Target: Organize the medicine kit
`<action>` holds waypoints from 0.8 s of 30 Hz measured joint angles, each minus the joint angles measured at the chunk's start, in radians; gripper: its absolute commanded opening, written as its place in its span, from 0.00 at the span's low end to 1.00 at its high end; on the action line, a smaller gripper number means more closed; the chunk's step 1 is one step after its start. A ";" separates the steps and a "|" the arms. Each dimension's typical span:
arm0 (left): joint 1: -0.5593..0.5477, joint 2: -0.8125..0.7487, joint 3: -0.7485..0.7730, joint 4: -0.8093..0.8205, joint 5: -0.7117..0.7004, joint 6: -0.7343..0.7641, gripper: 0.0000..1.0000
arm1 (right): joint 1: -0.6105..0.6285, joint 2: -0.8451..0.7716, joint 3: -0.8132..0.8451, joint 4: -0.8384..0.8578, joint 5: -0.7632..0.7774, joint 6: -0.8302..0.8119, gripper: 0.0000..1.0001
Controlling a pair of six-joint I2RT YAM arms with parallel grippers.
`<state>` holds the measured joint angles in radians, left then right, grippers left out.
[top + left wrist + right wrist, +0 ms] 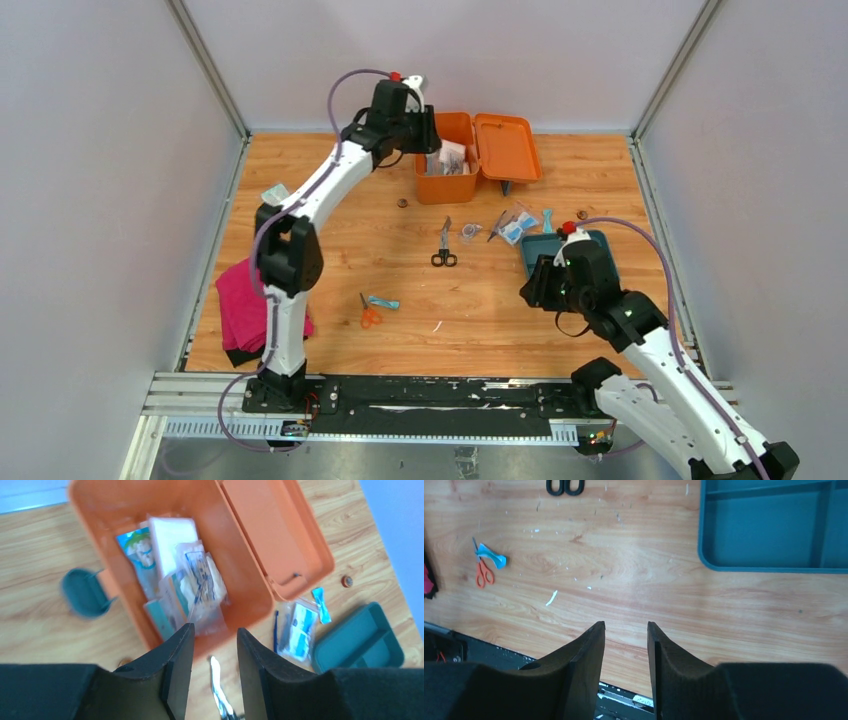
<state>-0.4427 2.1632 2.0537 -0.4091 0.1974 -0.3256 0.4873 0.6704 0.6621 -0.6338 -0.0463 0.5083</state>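
A pink cloth (243, 312) lies at the left edge of the worktop (400, 270), beside the left arm's base. Further right, orange scissors (369, 315) lie touching a small blue packet (384, 302), and black scissors (444, 252) lie near the middle. At the back, the left gripper (215, 629) hangs above the near wall of the medicine kit (240, 565), its jaws partly apart with nothing between them. The kit stands at the far centre of the worktop, its lid (507, 147) folded open to the right, with paper and plastic packets (187, 585) crowded inside (labels too blurred to read). Some loose packets (512, 228) lie between the kit and the teal tray (769, 535). The right gripper (625, 625) hovers over bare wood near the tray, jaws partly apart and empty.
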 measured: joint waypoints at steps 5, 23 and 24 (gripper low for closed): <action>-0.003 -0.348 -0.234 0.007 -0.078 -0.001 0.44 | 0.000 0.043 0.093 -0.029 0.095 0.024 0.51; -0.004 -0.932 -0.878 -0.107 -0.210 0.127 0.46 | -0.090 0.556 0.431 -0.004 0.221 0.021 0.46; -0.004 -0.936 -0.879 -0.105 -0.210 0.132 0.46 | -0.117 0.597 0.451 0.010 0.210 0.016 0.46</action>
<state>-0.4465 1.2274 1.1751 -0.5144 -0.0128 -0.1932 0.3702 1.2671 1.1126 -0.6235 0.1635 0.5247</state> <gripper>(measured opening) 0.464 0.467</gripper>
